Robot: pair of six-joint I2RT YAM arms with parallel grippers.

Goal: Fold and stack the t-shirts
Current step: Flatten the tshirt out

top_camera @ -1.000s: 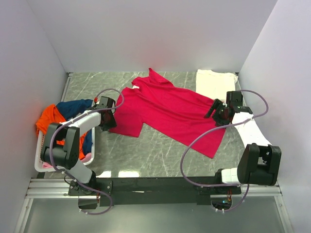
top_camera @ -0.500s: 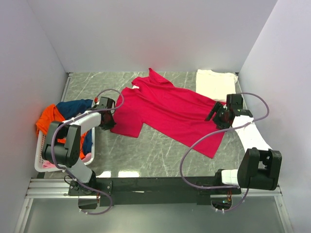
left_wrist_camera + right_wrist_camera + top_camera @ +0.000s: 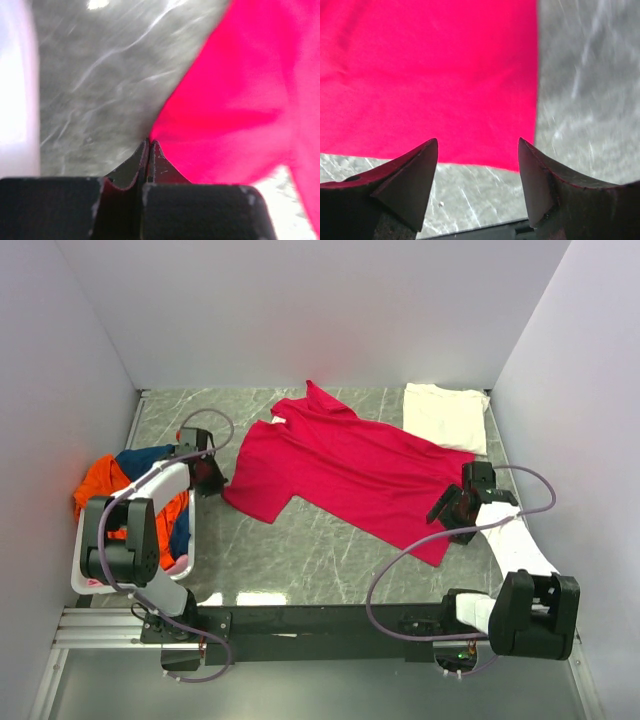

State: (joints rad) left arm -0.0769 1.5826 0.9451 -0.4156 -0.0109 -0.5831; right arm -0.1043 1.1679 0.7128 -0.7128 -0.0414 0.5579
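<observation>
1. The crimson tee [image 3: 350, 465] lies spread flat on the marble-patterned table [image 3: 300, 550], running on a slant from the far centre down to the near right. Its neck is at the far end and its hem at the near right.
2. Your left gripper [image 3: 208, 478] sits at the tee's left sleeve edge, just beside the basket.
3. In the left wrist view its fingertips [image 3: 159, 159] are pressed together with no gap. The crimson cloth draws to a point exactly at the tips, with a crease running out from them, so the jaws pinch the sleeve edge. How much cloth is caught cannot be told.
4. Your right gripper [image 3: 447, 508] is over the tee's near-right hem corner.
5. In the right wrist view its fingers [image 3: 415, 170] stand well apart and hold nothing. The hem's corner lies between them, with bare table to the right and below. Whether the tips touch the cloth cannot be told.
6. A cream-white tee [image 3: 447, 417] lies folded at the far right corner of the table, just beside the crimson tee's upper right edge.
7. The white slatted basket [image 3: 192, 540] stands at the left edge, near the left arm. An orange tee [image 3: 100, 485] and a navy tee [image 3: 150, 462] are heaped in it and spill over its far rim.
</observation>
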